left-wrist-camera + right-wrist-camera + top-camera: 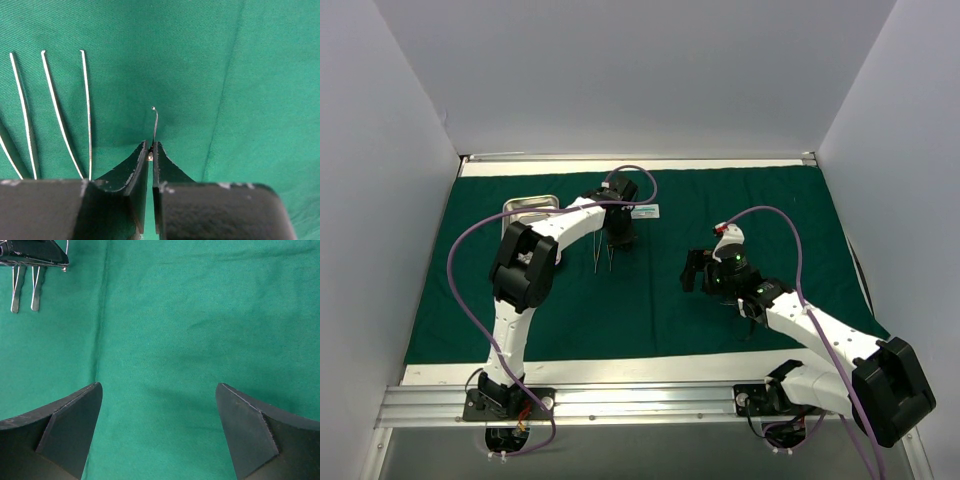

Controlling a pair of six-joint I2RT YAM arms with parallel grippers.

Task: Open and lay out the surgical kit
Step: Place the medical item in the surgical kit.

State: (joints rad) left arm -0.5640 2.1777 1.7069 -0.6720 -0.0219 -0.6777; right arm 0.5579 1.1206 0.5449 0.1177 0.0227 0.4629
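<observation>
The dark green cloth [650,310] lies spread flat over the table. My left gripper [620,238] is shut on a thin silver instrument with a hooked tip [154,120] and holds it just above the cloth [240,75]. Two silver tweezers [60,110] lie side by side on the cloth to its left; they also show in the top view [602,258] and in the right wrist view [25,290]. The steel tray [528,206] stands at the back left. A small white packet [645,211] lies behind my left gripper. My right gripper [692,272] is open and empty over bare cloth [159,340]. No gauze wad shows.
White walls close in the table at the left, back and right. The cloth has fold creases [227,90]. The purple cables [470,290] loop over both arms. A metal rail [620,400] runs along the near edge.
</observation>
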